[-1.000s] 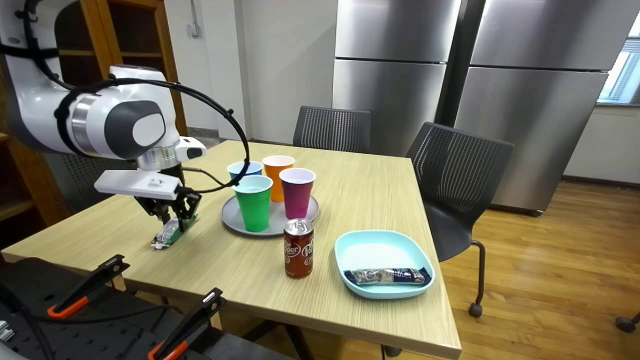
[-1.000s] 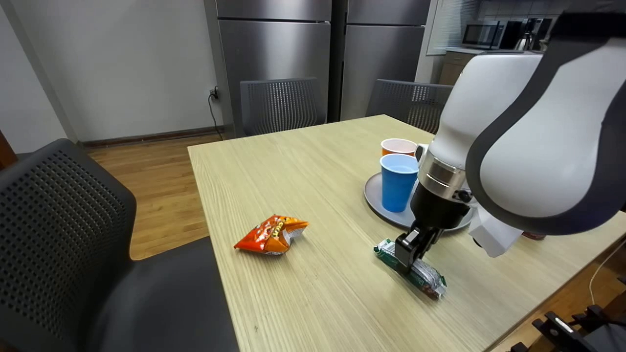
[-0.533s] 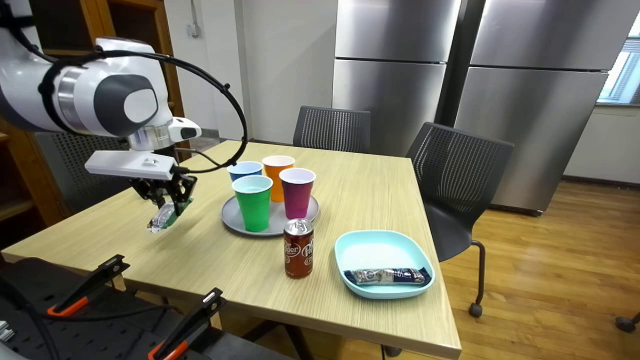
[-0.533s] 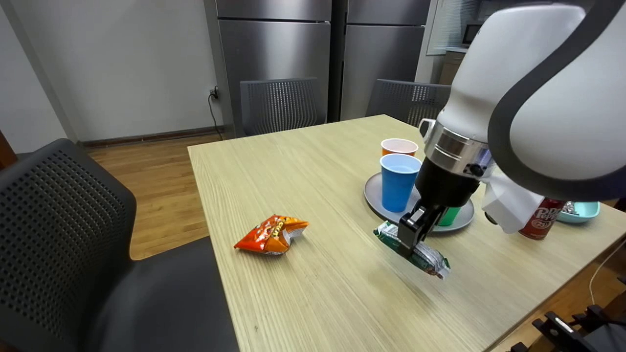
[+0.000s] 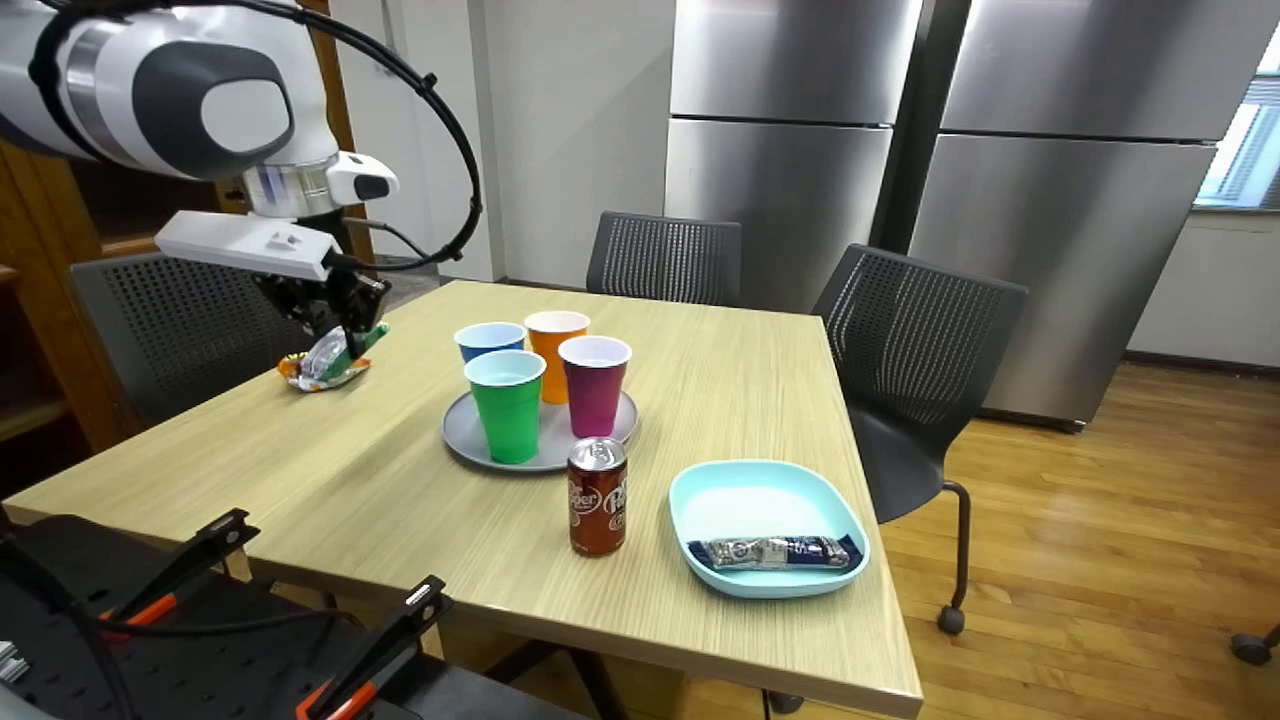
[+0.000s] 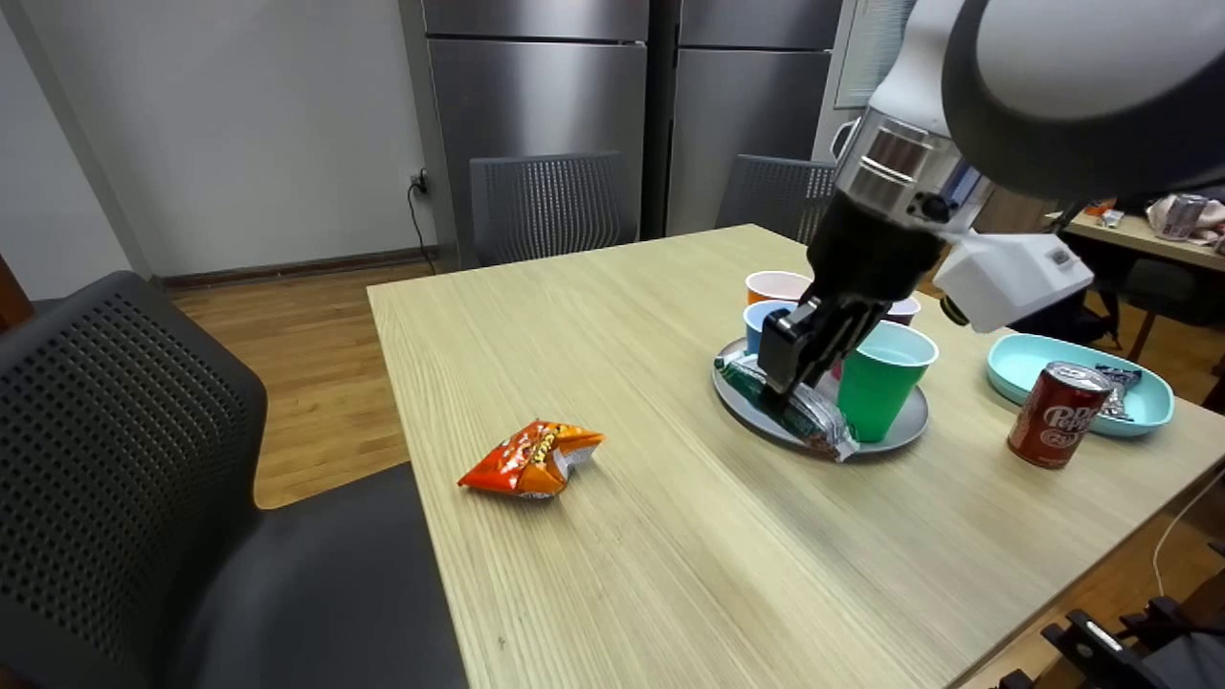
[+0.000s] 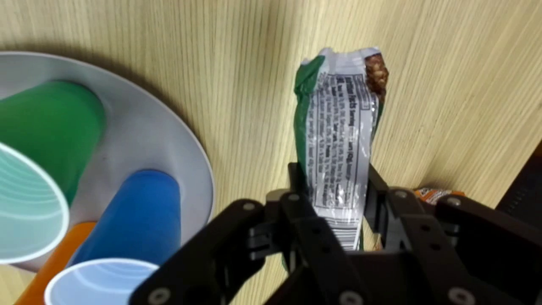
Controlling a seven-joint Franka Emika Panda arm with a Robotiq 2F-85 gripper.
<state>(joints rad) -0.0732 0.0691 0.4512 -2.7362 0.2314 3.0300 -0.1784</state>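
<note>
Lifted higher above the desk (image 5: 450, 522) since the earlier frame, the green-wrapped bar (image 7: 336, 127) hangs beside the grey plate (image 7: 139, 123), outside its rim in the wrist view. My jaws stand part-way apart, narrowed to the bar's width and gripping both long sides. Upright on the plate are the green cup (image 5: 508, 420), the blue cup (image 7: 131, 212), the orange cup (image 5: 552, 350) and the purple cup (image 5: 595, 392); near it stands the soda can (image 5: 598, 505), and farther out the turquoise dish (image 5: 750, 495). Farther from the plate than the bar lies the orange snack bag (image 6: 528, 461). For a sound carry, judged from my remote station, I should keep the squeeze firm without crushing the bar, travel smoothly so that it does not pivot in the grip, and give its free ends ample room from the cups.
</note>
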